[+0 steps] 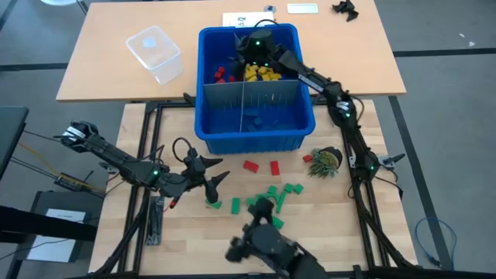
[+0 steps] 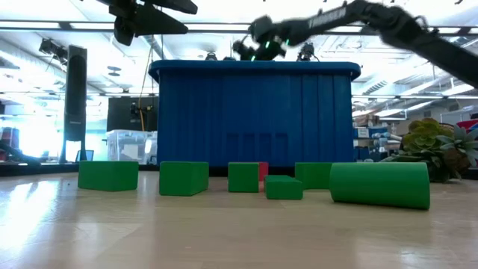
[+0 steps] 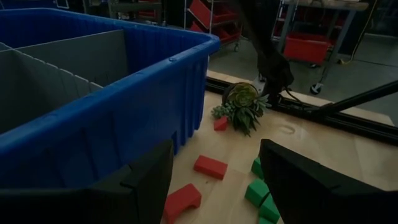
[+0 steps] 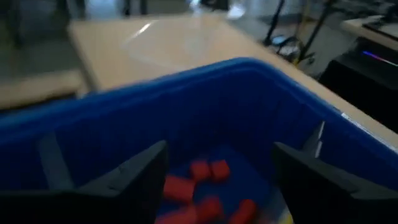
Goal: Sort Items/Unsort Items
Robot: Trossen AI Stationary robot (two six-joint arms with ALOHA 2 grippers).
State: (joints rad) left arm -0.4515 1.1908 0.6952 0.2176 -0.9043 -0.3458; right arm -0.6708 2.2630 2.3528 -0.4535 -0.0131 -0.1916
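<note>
The items are small blocks. Red ones (image 1: 250,165) and green ones (image 1: 273,194) lie flat on the wooden table in front of the blue bin (image 1: 208,116). More red blocks (image 4: 205,171) and yellow blocks (image 1: 263,74) lie in the bin's far compartments, and blue ones (image 1: 256,122) in a near one. My right gripper (image 4: 217,152) hangs open over the bin's far part, above the red blocks, with nothing between its fingers. My left gripper (image 3: 214,155) is open and empty, raised above the table left of the red blocks, pointing toward them.
Grey divider sheets (image 1: 248,97) split the bin. A small potted succulent (image 1: 325,160) lies on the table right of the blocks. A clear plastic tub (image 1: 155,53) stands on the far table. A green cylinder (image 2: 379,184) lies near the front edge.
</note>
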